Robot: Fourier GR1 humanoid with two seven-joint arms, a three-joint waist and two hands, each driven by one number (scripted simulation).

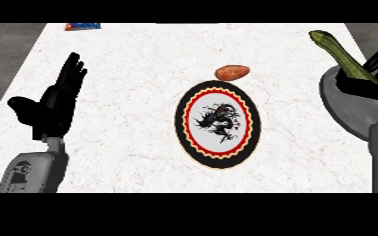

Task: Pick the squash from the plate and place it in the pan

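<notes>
Green squash [336,55] stands tilted at the frame's right edge, over the grey pan [341,105], with dark fingers of the right hand [369,65] curled round it. Its plate [182,125] sits bare mid-counter; the left hand [55,100] rests with fingers straight at left. Let go while tilted, it could tip over the rim.

The pan [341,102] is cut off by the right edge. The right hand [362,72] is largely hidden there, covering the lower end of the squash [336,52]. A blue packet [83,26] is clipped at the top.
</notes>
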